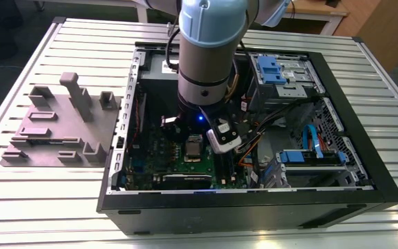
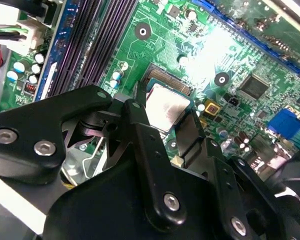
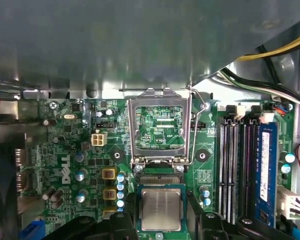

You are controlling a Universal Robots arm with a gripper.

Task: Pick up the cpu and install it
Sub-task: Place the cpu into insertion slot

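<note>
**Exterior view, from the frame's left to its right.** At the left, a grey-mauve plastic block (image 1: 54,127) with upright posts stands on the slatted metal table (image 1: 40,207). At the centre, an open black computer case (image 1: 240,212) lies on its side. Its green motherboard (image 1: 159,155) shows in the lower left part of the interior. The arm (image 1: 209,46) extends from the top centre of the frame down into the case, above the board, with a blue light on its wrist. To the right of the arm, inside the case, are bundled cables (image 1: 268,122) and two blue drive brackets, the upper bracket (image 1: 271,70) in the upper right and the lower bracket (image 1: 301,156) in the lower right.

**Second wrist view.** The gripper (image 2: 165,114) is clamped on the cpu (image 2: 166,105). Its black fingers (image 2: 140,130) bear on two opposite edges of the silvery square chip. The cpu is at the open socket on the motherboard, and a strip of socket contacts (image 2: 171,82) shows just beyond one edge. Whether the chip is fully seated cannot be told.

**First wrist view.** The cpu (image 3: 161,209) sits in line with the socket. The silver socket frame (image 3: 158,93) is tilted open just beside it. The memory slots (image 3: 233,165), holding one blue module (image 3: 266,165), are near.
</note>
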